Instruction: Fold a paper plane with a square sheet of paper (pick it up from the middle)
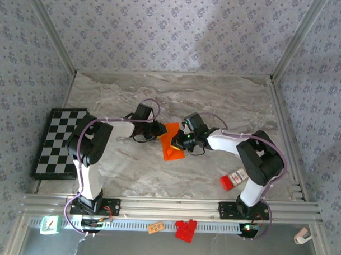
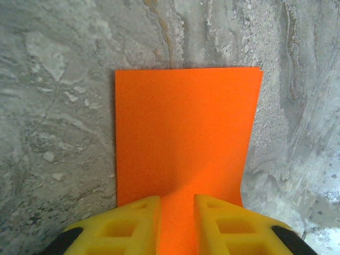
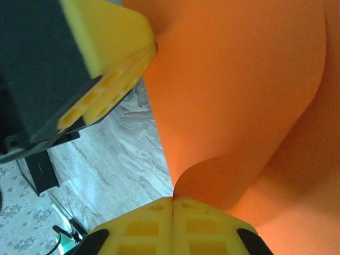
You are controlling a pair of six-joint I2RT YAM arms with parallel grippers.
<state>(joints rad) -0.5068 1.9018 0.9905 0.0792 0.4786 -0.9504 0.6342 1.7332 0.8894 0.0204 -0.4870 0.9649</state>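
Note:
The square sheet of paper (image 1: 173,143) is bright orange, folded to a narrower shape, and sits at the table's middle between both grippers. In the left wrist view the paper (image 2: 186,138) lies flat ahead, and a raised strip of it runs into the narrow gap of my left gripper (image 2: 177,202), whose yellow fingers stand slightly apart. My left gripper (image 1: 159,130) meets the sheet's left edge. My right gripper (image 3: 173,201) is shut on a curled-up edge of the paper (image 3: 239,79). One left fingertip (image 3: 114,32) shows there against the sheet's edge. My right gripper (image 1: 182,141) is at the sheet's right side.
A black-and-white checkerboard (image 1: 58,143) lies at the left edge. A small red-and-white box (image 1: 235,179) sits near the right arm's base. Red plastic blocks (image 1: 185,229) and a small orange tag (image 1: 154,228) rest on the front rail. Patterned walls enclose three sides.

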